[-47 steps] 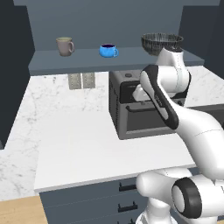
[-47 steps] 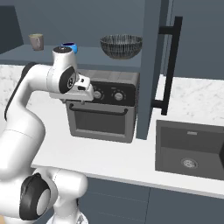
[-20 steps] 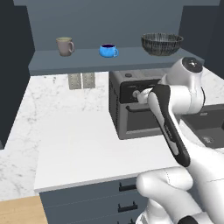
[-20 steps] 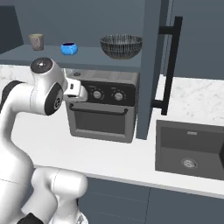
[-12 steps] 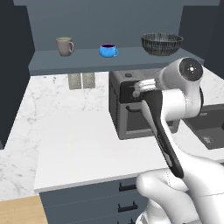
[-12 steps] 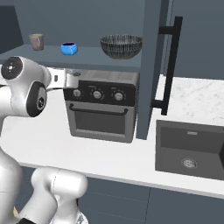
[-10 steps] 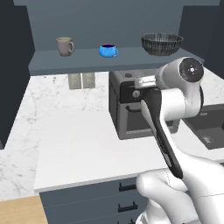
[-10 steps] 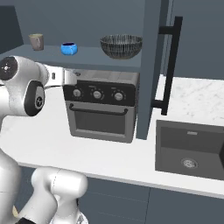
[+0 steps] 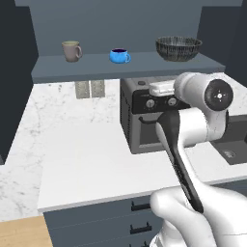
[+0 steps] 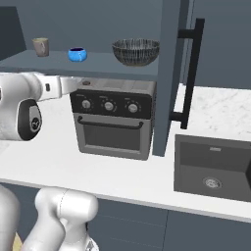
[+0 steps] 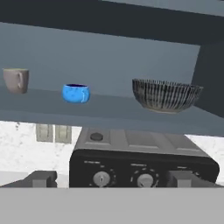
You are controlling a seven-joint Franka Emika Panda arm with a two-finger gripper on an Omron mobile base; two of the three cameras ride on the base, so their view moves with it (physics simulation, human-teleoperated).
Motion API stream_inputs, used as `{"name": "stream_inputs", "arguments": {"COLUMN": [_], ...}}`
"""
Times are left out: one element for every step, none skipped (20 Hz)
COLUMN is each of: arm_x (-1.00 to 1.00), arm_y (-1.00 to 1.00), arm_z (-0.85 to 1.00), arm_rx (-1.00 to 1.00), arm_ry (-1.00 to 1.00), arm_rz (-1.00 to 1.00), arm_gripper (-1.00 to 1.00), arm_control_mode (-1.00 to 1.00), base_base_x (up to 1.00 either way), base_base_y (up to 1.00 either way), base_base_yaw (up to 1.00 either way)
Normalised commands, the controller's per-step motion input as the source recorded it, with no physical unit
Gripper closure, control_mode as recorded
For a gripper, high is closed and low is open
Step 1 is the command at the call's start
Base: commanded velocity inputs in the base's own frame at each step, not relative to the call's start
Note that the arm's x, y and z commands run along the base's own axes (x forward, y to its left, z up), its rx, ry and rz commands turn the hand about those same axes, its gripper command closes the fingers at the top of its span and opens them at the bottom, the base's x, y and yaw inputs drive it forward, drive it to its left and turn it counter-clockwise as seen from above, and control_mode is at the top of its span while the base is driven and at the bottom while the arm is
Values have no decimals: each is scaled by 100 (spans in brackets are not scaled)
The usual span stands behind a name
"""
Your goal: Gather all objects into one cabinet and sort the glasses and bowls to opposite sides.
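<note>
**Cups sit above and ahead of the hand**

The blue cup stands on the cabinet shelf between taupe cup and bowl; the gripper, fingers spread wide and empty, points at them from below, by the oven

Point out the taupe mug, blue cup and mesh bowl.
taupe mug [image 9: 71, 50], left base view, body.
blue cup [image 9: 118, 56], left base view, outer wall.
mesh bowl [image 10: 136, 52], right base view, patterned side.
</note>
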Motion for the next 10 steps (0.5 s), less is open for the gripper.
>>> {"name": "stream_inputs", "arguments": {"arm_x": [-9, -14, -16, -13, 0, 0, 0, 0, 0, 0], "arm_y": [0, -1, 0, 0, 0, 0, 0, 0, 0, 0], "arm_z": [32, 22, 16, 2, 0, 0, 0, 0, 0, 0], "arm_rx": [22, 23, 21, 9, 0, 0, 0, 0, 0, 0], "arm_ry": [-22, -20, -18, -13, 0, 0, 0, 0, 0, 0], "arm_rz": [11, 15, 15, 15, 0, 0, 0, 0, 0, 0], "arm_gripper": [-100, -100, -100, -100, -100, -100, -100, -100, -100, -100], "arm_control_mode": [-100, -100, -100, -100, -100, -100, 100, 100, 100, 100], "base_base_x": [0, 0, 0, 0, 0, 0, 0, 0, 0, -1], "base_base_y": [0, 0, 0, 0, 0, 0, 0, 0, 0, 0], "base_base_yaw": [0, 0, 0, 0, 0, 0, 0, 0, 0, -10]}}
